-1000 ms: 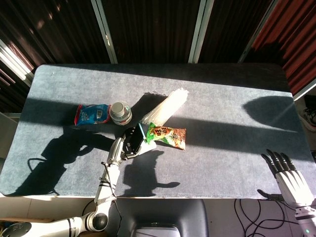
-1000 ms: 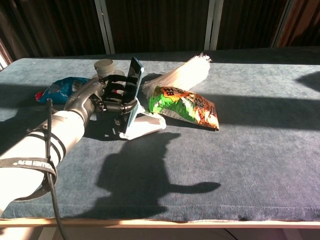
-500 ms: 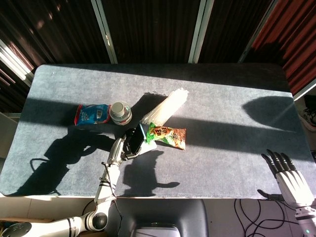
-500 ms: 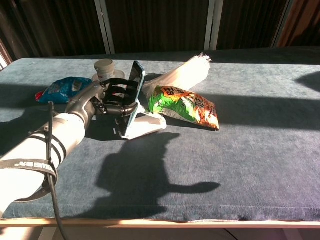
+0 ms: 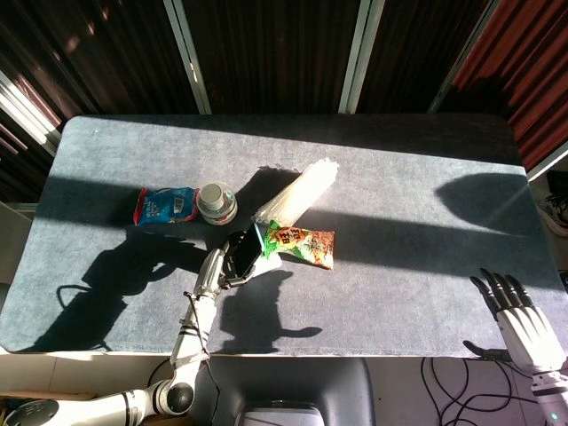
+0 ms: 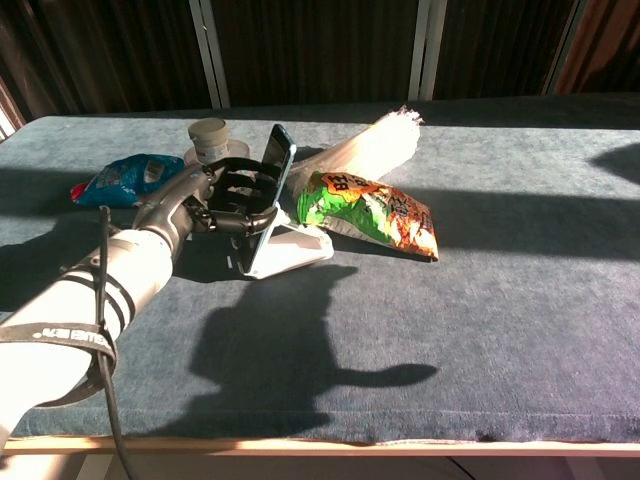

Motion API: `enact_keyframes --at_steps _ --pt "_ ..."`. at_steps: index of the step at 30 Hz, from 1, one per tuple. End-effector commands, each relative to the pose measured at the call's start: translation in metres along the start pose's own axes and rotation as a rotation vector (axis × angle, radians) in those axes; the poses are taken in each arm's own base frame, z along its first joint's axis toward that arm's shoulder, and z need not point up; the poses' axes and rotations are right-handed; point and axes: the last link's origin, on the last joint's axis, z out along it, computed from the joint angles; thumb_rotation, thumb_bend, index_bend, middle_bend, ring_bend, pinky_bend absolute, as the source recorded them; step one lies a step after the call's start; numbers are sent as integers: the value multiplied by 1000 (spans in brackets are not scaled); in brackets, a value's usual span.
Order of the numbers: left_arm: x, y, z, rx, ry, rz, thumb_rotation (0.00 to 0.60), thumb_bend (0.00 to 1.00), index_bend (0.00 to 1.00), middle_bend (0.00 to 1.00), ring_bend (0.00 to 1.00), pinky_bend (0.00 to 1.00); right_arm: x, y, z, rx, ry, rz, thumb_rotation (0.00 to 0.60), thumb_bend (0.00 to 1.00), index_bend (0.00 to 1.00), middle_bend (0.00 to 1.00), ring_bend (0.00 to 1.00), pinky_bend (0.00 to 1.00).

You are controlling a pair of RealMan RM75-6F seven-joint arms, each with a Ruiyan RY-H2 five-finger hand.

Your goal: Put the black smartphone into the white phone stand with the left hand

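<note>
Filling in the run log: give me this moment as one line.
left robot hand: holds black smartphone, tilted back on white phone stand | right robot hand: open, off table | step: placing

The left hand's dark fingers (image 6: 240,190) cover most of the black smartphone (image 6: 272,165); the white plastic phone stand's (image 6: 292,252) cradle sits hidden behind them, and the picture's bottom edge crops the pale right hand (image 5: 525,330)

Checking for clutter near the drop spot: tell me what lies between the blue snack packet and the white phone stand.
The round grey-lidded can sits beside the blue snack packet, with the left hand holding the black smartphone between it and the white phone stand; clearest in the head view.
</note>
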Motion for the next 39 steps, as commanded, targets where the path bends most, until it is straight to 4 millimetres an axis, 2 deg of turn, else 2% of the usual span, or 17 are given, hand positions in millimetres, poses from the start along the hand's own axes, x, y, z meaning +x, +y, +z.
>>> enact_keyframes --at_steps 1,8,15,17,25,35,39 --pt "0 -1 1 -7 2 -3 600 443 691 965 577 135 0 0 0 0 0 0 600 110 0 0 0 0" --pt "1 -3 0 -20 0 -4 600 441 605 829 443 108 0 0 0 0 0 -1 600 109 0 0 0 0" --pt "0 -4 1 -20 -8 -10 600 433 570 740 398 96 0 0 0 -1 1 0 600 109 0 0 0 0" --pt "0 -5 2 -18 -12 -9 600 428 530 674 360 91 0 0 0 -2 2 0 600 110 0 0 0 0" --pt "-2 -6 2 -11 -40 -6 600 397 266 334 155 57 1 1 -1 -2 3 0 600 110 0 0 0 0" --pt "-3 -7 3 -10 -53 -6 600 361 32 21 0 13 1 1 0 -2 2 -1 600 109 0 0 0 0" --pt "-3 -6 4 -15 -54 -14 600 349 0 0 0 0 1 1 0 -2 3 0 600 110 0 0 0 0"
